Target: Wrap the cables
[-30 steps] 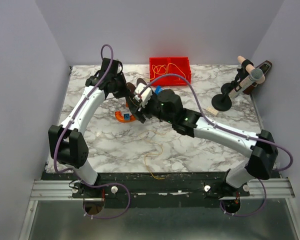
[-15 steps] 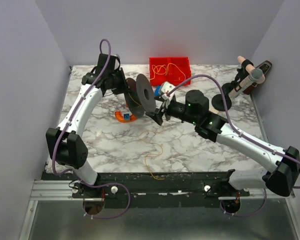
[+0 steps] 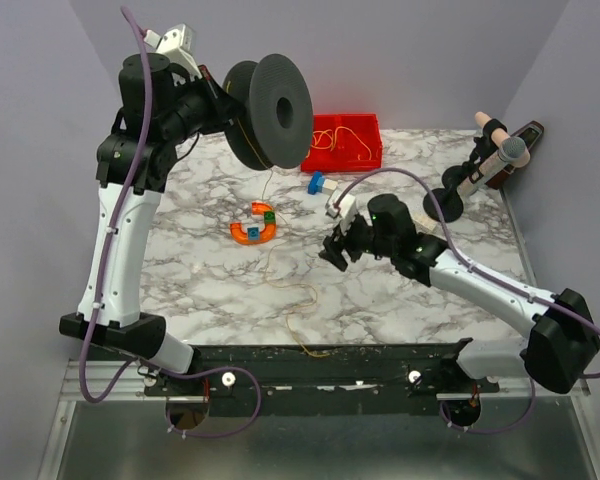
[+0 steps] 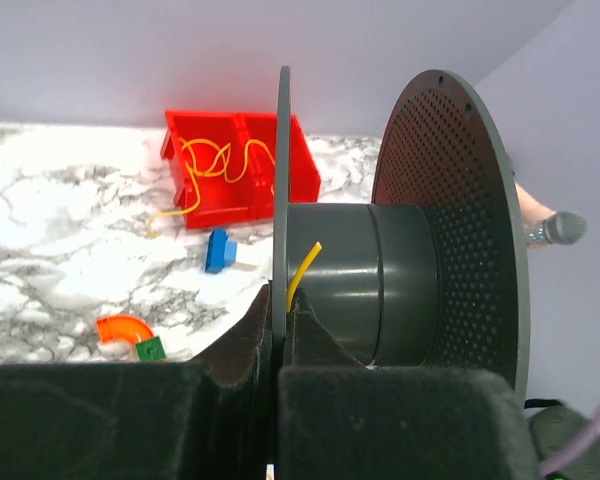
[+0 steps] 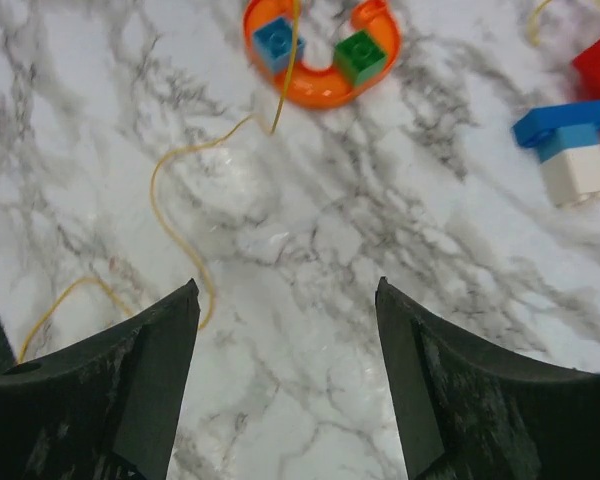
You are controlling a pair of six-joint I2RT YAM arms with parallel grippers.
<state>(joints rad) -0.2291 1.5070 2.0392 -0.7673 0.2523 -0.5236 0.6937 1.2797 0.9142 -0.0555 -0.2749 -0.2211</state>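
Observation:
My left gripper (image 3: 223, 103) is raised high at the back left and is shut on the flange of a dark grey spool (image 3: 272, 110). In the left wrist view its fingers (image 4: 278, 305) pinch the thin flange (image 4: 281, 180). A yellow cable end (image 4: 302, 270) lies against the hub. The thin yellow cable (image 3: 266, 190) hangs from the spool and loops over the table (image 3: 302, 300). My right gripper (image 3: 336, 250) is open and empty, low over the table's middle. In the right wrist view (image 5: 288, 300) the cable (image 5: 170, 190) curves past its left finger.
A red bin (image 3: 370, 158) at the back holds more yellow cable (image 4: 215, 160). An orange curved piece with blue and green bricks (image 3: 252, 228) lies under the hanging cable. A blue-and-white brick (image 3: 318, 184) lies near the bin. A microphone on a stand (image 3: 478, 168) is at the back right.
My left arm has lifted the spool from low over the table to high at the back left. My right arm has drawn away from the spool, down and to the right, its gripper open.

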